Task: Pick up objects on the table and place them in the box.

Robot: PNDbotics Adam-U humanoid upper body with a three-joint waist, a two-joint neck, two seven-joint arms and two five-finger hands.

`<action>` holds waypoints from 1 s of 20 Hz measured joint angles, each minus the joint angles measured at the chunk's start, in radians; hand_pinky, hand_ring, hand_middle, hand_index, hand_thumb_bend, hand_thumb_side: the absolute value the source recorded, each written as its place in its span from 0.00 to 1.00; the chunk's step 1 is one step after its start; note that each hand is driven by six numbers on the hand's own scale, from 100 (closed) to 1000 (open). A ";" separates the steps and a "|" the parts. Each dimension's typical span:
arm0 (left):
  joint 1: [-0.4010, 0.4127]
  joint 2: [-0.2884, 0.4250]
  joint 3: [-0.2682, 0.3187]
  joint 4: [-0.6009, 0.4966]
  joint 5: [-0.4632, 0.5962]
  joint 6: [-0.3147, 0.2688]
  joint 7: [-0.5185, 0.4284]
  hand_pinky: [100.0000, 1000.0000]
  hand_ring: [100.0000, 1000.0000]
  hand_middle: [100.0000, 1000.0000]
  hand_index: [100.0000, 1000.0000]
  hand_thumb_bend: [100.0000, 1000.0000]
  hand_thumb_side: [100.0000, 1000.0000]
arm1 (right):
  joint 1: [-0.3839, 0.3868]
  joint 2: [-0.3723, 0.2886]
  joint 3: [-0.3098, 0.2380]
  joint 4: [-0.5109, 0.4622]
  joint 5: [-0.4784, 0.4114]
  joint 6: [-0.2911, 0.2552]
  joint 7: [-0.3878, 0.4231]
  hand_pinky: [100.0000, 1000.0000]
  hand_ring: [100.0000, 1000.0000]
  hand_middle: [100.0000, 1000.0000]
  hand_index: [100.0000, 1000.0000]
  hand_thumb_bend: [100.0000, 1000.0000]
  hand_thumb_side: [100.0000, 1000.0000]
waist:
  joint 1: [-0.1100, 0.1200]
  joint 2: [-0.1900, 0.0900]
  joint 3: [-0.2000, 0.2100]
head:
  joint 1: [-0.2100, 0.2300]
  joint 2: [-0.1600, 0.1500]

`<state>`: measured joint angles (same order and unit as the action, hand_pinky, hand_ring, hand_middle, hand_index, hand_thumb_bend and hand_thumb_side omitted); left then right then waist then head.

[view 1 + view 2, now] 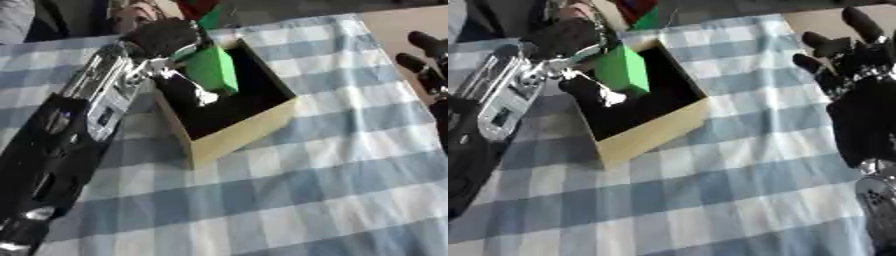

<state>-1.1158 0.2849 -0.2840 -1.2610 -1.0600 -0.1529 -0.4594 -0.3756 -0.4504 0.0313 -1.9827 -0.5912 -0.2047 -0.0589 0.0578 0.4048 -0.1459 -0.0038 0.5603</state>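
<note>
Green and boxy, the block (pixel 213 69) sits in the grasp of the left hand (pixel 166 37), whose fingers are curled round its upper part; it hangs tilted above the dark inside of the box (pixel 234 131), near the far left corner, and whether its lower edge touches the box floor cannot be told; the box is an open cardboard one with pale tan walls and a black interior, standing askew on the blue-and-white checked tablecloth (pixel 332 180); the left arm, black with a silver forearm, runs in from the lower left and crosses the near left wall of the box; a silver fingertip (pixel 206 98) of that hand shows below the block, inside the box; the right hand (pixel 859 85) rests at the right edge of the right eye view, well apart from the box, its black fingers straight and spread, pointing up and holding nothing; beyond the cloth's far right corner a bare tan tabletop (pixel 815 20) shows.
</note>
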 measured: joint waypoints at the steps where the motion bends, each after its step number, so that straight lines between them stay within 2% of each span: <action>1: 0.001 -0.003 -0.001 0.006 -0.009 -0.002 -0.007 0.53 0.52 0.48 0.67 0.00 0.39 | 0.000 0.001 0.000 0.000 0.000 0.001 0.000 0.79 0.85 0.51 0.88 0.00 0.88 | 0.000 0.000 0.000 | 0.000 0.000; 4: 0.007 -0.005 -0.002 0.022 -0.046 -0.008 -0.030 0.59 0.61 0.57 0.80 0.02 0.48 | 0.000 0.006 0.000 0.000 0.000 0.002 -0.002 0.79 0.85 0.50 0.88 0.00 0.88 | 0.000 0.001 -0.001 | 0.000 0.000; 6: 0.008 -0.011 -0.002 0.031 -0.067 -0.018 -0.045 0.63 0.69 0.65 0.85 0.16 0.53 | 0.001 0.006 0.000 0.000 0.000 0.003 -0.003 0.79 0.85 0.50 0.88 0.00 0.88 | 0.000 0.001 -0.002 | -0.001 0.000; 7: 0.009 -0.012 -0.005 0.034 -0.078 -0.025 -0.053 0.63 0.69 0.66 0.86 0.17 0.53 | 0.001 0.006 0.000 0.000 0.000 0.003 -0.003 0.79 0.85 0.50 0.88 0.00 0.88 | 0.000 0.001 -0.002 | -0.001 0.000; 8: 0.010 -0.012 -0.007 0.035 -0.088 -0.032 -0.059 0.67 0.74 0.70 0.90 0.25 0.54 | 0.001 0.007 0.000 0.000 0.000 0.003 -0.003 0.79 0.85 0.50 0.88 0.00 0.87 | 0.000 0.001 -0.002 | -0.001 0.000; 9: 0.011 -0.012 -0.007 0.035 -0.099 -0.039 -0.065 0.68 0.75 0.71 0.91 0.27 0.54 | 0.001 0.007 0.000 0.000 0.000 0.004 -0.003 0.79 0.85 0.50 0.88 0.00 0.87 | 0.000 0.001 -0.002 | -0.001 0.000; 11: 0.015 -0.012 -0.007 0.035 -0.117 -0.050 -0.066 0.72 0.80 0.74 0.94 0.40 0.62 | 0.002 0.007 0.000 0.000 0.000 0.005 -0.003 0.79 0.85 0.50 0.88 0.00 0.87 | 0.000 0.001 -0.002 | -0.001 0.000; 14: 0.016 -0.012 -0.007 0.035 -0.148 -0.054 -0.050 0.75 0.82 0.77 0.96 0.49 0.69 | 0.003 0.009 0.000 0.000 0.000 0.009 -0.005 0.79 0.85 0.50 0.88 0.00 0.87 | 0.000 0.001 -0.002 | -0.001 0.000; 20: 0.017 -0.013 -0.001 0.030 -0.172 -0.023 0.016 0.77 0.83 0.78 0.98 0.55 0.73 | 0.004 0.015 0.000 0.000 0.000 0.014 -0.006 0.79 0.85 0.50 0.88 0.00 0.87 | 0.000 0.001 -0.001 | -0.004 0.000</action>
<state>-1.0989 0.2721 -0.2848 -1.2309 -1.2319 -0.1759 -0.4437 -0.3712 -0.4353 0.0313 -1.9827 -0.5912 -0.1906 -0.0650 0.0578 0.4054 -0.1468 -0.0081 0.5605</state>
